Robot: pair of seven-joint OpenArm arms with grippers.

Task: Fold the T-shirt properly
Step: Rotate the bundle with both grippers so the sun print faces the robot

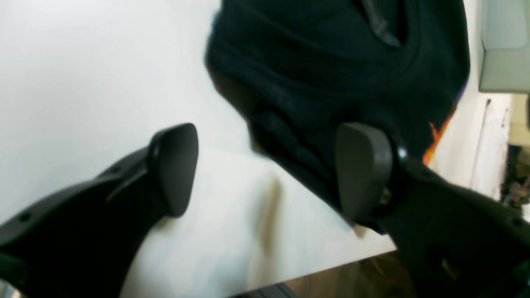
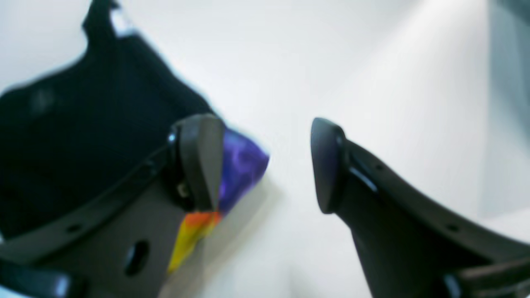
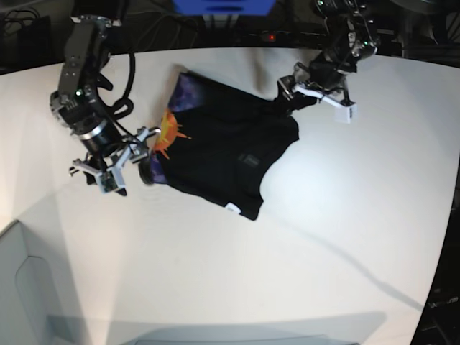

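Grey bin corner [image 3: 18, 287] on white table [image 3: 323, 237]; T-shirt [image 3: 223, 151] mid-table.

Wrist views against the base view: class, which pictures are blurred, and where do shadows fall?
Left wrist view: soft, the T-shirt smeared. Right wrist view: blurrier still, the purple and orange print hazy beside the right gripper. Base view: sharp, with arm shadows across the white table, and its edges bowed.

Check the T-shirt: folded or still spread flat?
Partly folded, untidy. In the base view the T-shirt lies bunched on the table, black side up, with the orange and purple print showing only along one turned edge.
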